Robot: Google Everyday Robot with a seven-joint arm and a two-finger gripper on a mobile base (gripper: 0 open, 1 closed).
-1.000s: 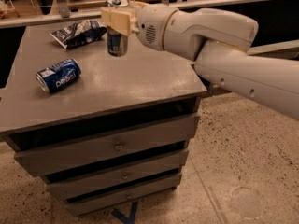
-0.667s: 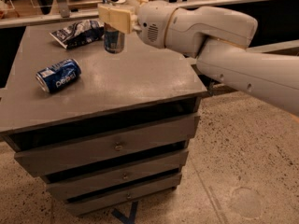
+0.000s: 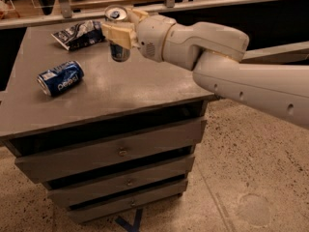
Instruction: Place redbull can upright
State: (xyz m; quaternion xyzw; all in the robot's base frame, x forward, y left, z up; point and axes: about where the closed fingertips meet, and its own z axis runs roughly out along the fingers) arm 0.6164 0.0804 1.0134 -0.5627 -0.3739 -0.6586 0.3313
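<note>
End effector [image 3: 117, 33] over table [image 3: 145, 88], gripping one redbull can [image 3: 119, 53], one Pepsi can [image 3: 60, 78] lying on the table

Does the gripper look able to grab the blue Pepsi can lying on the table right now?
Probably not yet: the gripper is shut on the redbull can. The path across the table to the Pepsi can looks free otherwise.
</note>
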